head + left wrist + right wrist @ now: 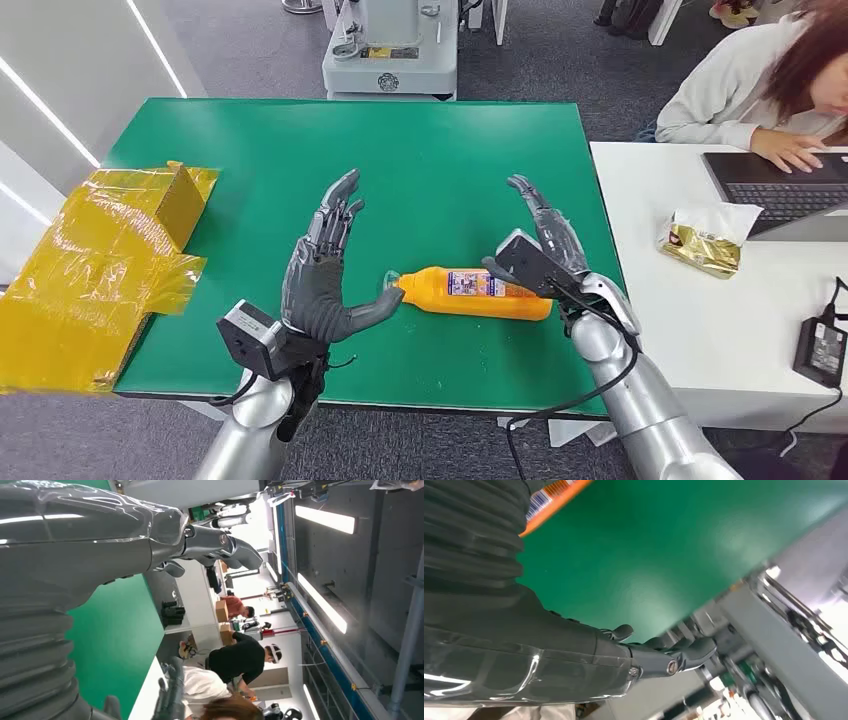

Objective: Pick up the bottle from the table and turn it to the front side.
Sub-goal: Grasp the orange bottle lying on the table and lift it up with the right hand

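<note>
**Pre-grasp Status: Bottle Lying Flat, Both Hands Unloaded**

While the bottle point(478, 292) lies on its side on the green tabletop point(430, 160), nearer the front edge than the rear and somewhat toward the right edge, neither of my hands has contact that I would call a grasp. Its clear cap end points toward the left edge; its label faces upward and slightly toward me.

My left hand point(322, 268) is raised well above the cap end, palm turned toward the bottle, fingers point(338, 205) spread wide and raised. The thumb reaches toward the cap; whether it touches, I cannot tell. This hand holds nothing.

My right hand point(548, 238) points about level above the base end, fingers extended and apart, also holding nothing. Its wrist camera housing overlaps the bottle's base in the head view, but does not touch it. The right wrist view shows the orange body and a barcode strip point(544, 500) close against the hand's ribbed cover.

Judgement: the two open palms bracket the bottle from above at either end, a posture suited to closing in along its long axis. The pick has not yet begun, and the turn to the front side remains.

Caution: a round body lying flat may roll toward the front edge if pushed at one end alone.

Yellow wrapped packages point(100, 270) rest at the left edge, well apart from the work zone. A person point(760, 85) works at the adjoining white table point(700, 330).
</note>
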